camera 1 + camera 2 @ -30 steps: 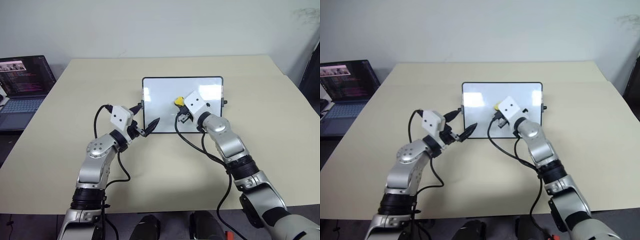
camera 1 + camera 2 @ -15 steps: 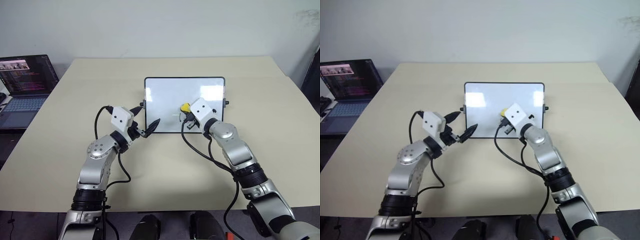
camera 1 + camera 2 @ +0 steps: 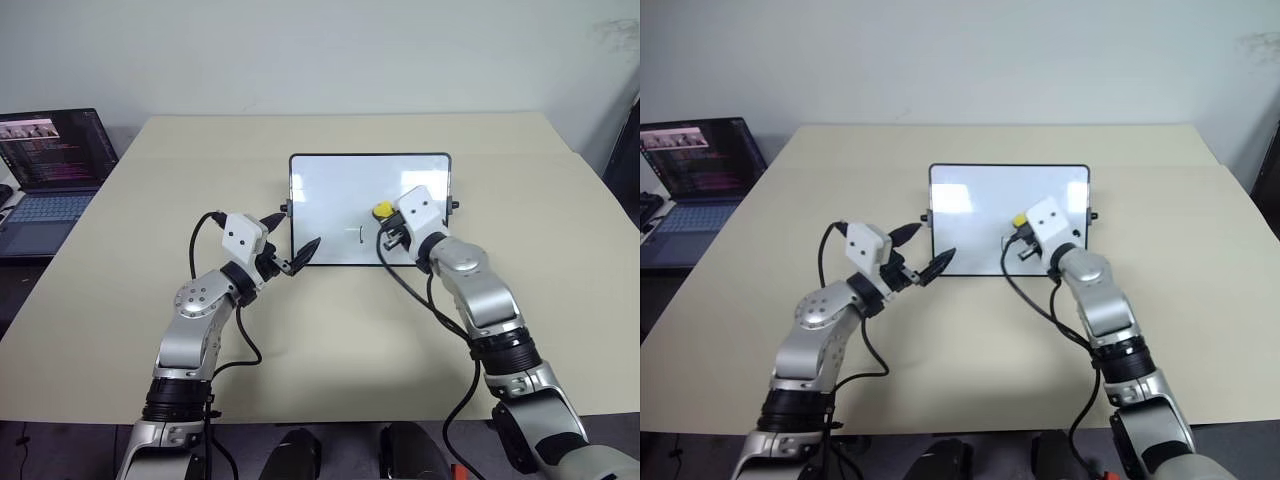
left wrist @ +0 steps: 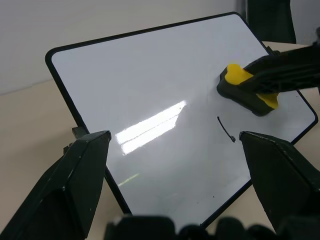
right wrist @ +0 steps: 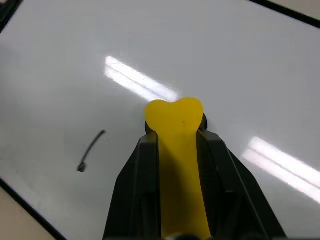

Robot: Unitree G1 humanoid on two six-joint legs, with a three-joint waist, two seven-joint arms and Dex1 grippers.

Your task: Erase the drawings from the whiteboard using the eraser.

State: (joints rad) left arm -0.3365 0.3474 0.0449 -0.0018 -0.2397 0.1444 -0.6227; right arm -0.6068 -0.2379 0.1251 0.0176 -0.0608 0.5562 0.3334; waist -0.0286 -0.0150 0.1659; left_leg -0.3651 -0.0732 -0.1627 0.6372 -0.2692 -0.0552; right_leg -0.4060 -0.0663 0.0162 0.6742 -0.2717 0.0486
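Observation:
The whiteboard [image 3: 325, 185] stands tilted at the middle of the table, glossy white in a thin black frame. My right gripper [image 3: 386, 216] is shut on the yellow eraser [image 3: 382, 210], whose dark underside is pressed to the board's right half [image 4: 245, 95]. One short dark stroke of the drawings [image 3: 358, 234] shows just left of the eraser, also in the wrist views [image 4: 226, 129] [image 5: 91, 150]. My left gripper [image 3: 290, 234] stands open at the board's near left corner, one finger [image 4: 82, 170] on each side of it, holding nothing.
An open laptop [image 3: 50, 165] with a lit screen sits off the table's far left. The beige table [image 3: 340, 330] has bare room in front of the board and to its right. A small black knob [image 3: 455, 206] sticks out at the board's right side.
My right gripper has slid the eraser to the right across the board, and a short stroke now lies uncovered to its left. The left arm has stayed still.

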